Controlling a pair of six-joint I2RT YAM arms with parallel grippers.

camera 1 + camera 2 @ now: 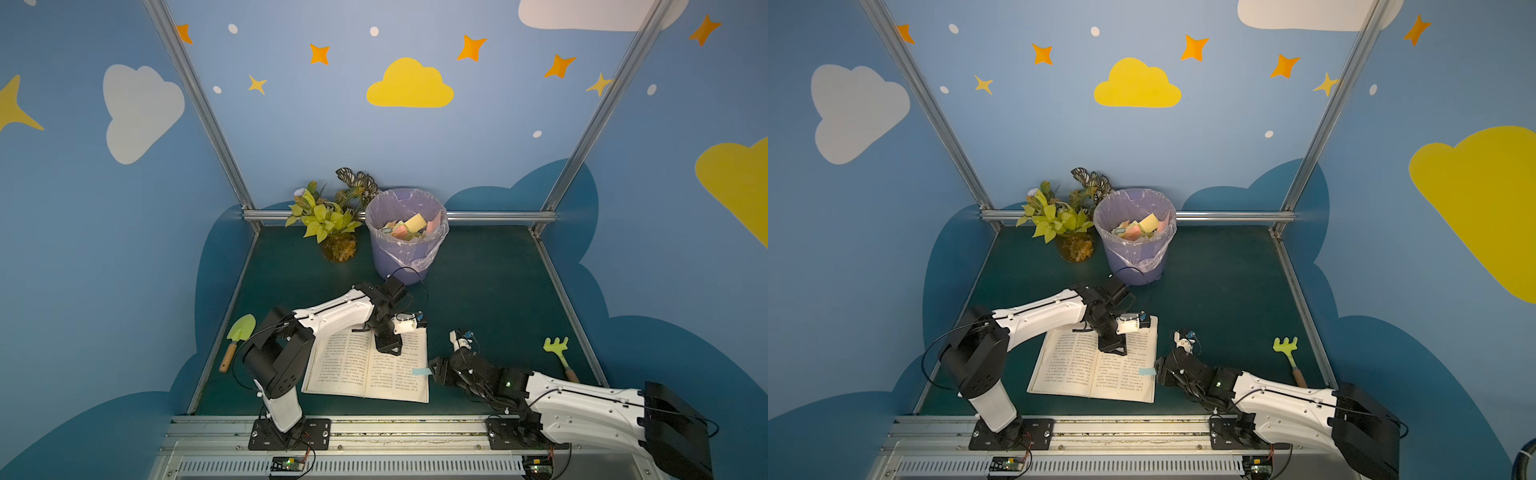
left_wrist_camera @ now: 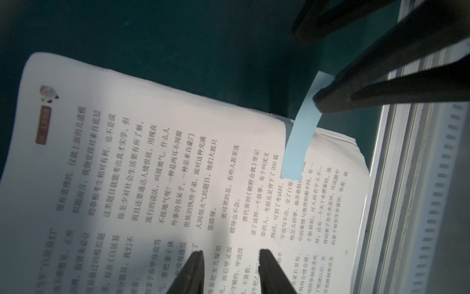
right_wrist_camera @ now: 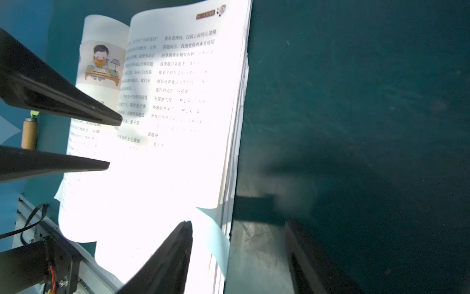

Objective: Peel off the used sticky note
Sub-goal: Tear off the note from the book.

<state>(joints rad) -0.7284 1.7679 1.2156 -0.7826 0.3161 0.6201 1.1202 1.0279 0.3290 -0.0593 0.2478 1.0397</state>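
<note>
An open book (image 1: 345, 368) (image 1: 1067, 368) lies on the green table. A light blue sticky note (image 1: 420, 371) (image 1: 1147, 371) (image 2: 300, 137) (image 3: 218, 236) is stuck to its right page and hangs over the outer edge. My left gripper (image 1: 388, 350) (image 2: 232, 252) points down onto the right page near the spine. Its jaws stand a little apart with only the printed page between them. My right gripper (image 1: 434, 370) (image 3: 236, 223) lies low at the book's right edge. It is open, its jaws on either side of the note's free end, and one fingertip (image 2: 320, 101) touches the note.
A lilac lined bin (image 1: 399, 257) holding several coloured notes stands at the back, beside a potted plant (image 1: 328, 220). A green toy shovel (image 1: 239, 332) lies left of the book. A green toy rake (image 1: 557, 347) lies to the right. A metal rail (image 1: 374, 428) runs along the front.
</note>
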